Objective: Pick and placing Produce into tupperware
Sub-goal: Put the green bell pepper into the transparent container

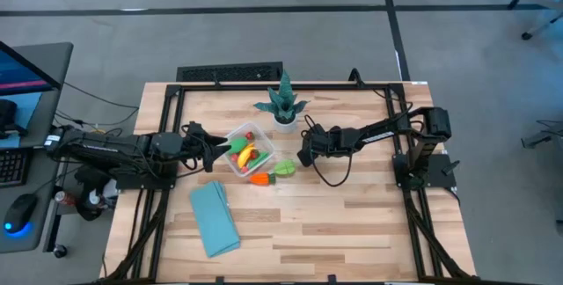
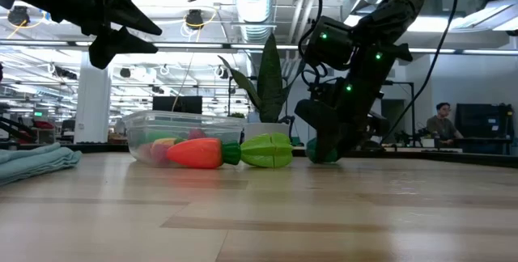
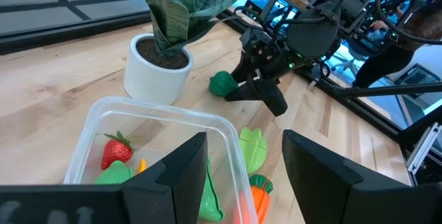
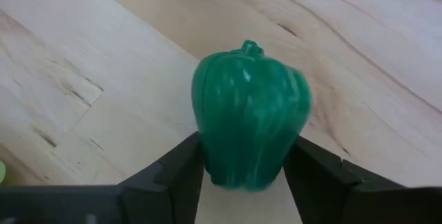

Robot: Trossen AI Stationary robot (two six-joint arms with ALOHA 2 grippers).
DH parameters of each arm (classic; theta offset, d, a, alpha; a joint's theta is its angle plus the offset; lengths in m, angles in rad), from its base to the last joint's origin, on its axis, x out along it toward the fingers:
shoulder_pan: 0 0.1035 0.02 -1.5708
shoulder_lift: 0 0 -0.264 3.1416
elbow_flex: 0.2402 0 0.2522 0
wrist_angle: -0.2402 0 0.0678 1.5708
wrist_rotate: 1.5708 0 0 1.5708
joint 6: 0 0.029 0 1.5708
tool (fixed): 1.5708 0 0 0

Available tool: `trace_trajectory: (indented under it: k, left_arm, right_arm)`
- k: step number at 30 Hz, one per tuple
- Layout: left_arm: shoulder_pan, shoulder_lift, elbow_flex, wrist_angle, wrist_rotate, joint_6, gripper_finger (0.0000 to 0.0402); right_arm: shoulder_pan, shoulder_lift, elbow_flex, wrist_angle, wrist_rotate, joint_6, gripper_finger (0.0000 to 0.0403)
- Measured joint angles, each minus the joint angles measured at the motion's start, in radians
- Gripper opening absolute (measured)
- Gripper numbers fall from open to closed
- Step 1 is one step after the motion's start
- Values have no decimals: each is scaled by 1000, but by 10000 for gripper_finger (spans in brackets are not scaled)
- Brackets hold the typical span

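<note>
Tub: the clear tub [image 1: 249, 150] sits near the middle of the bench, a little toward the far edge, just beside the potted plant [image 1: 284, 105].
Tub contents: a strawberry [image 3: 116, 149], a yellow piece [image 1: 245, 154] and green pieces [image 3: 114, 176] lie inside; I cannot tell what the rest are.
Outside the tub: a carrot [image 1: 260, 179] lies against the tub's near corner, and a light-green ribbed piece [image 1: 284, 168] lies just beside it on the right; both rest on the bench.
Pepper: a dark green pepper [image 4: 248, 122] stands on the bench to the right of the tub, near the white pot, apart from the tub.
My right gripper: my right gripper [image 1: 305, 156] is low at the bench with its fingers [image 4: 181, 162] part open at both sides of the pepper.
My right arm: it reaches in from the right edge, stretched toward the middle, wrist tilted down onto the pepper.
My left gripper: my left gripper [image 1: 214, 151] hangs above the tub's left rim, fingers [image 3: 183, 165] spread and holding nothing.
My left arm: it lies stretched in from the left edge, raised off the bench.
Cloth: a folded light-blue cloth [image 1: 214, 219] lies near the front left, well apart from the tub.
</note>
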State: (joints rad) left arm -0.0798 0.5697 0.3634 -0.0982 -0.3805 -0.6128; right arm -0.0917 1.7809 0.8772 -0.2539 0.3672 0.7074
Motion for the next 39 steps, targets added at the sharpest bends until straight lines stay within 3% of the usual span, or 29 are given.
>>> trace_trajectory:
  k: [12,22,28,39]
  left_arm:
    - [0,0,0,-1,0,0,178]
    - [0,0,0,-2,0,0,178]
    - [0,0,0,-12,0,0,178]
    - [0,0,0,-73,0,-13,178]
  right_arm:
    - [0,-1,0,-2,0,0,161]
    - [3,-3,4,-74,5,-55,238]
    - [24,-4,3,-92,63,-134,282]
    - [24,-1,0,51,43,-283,297]
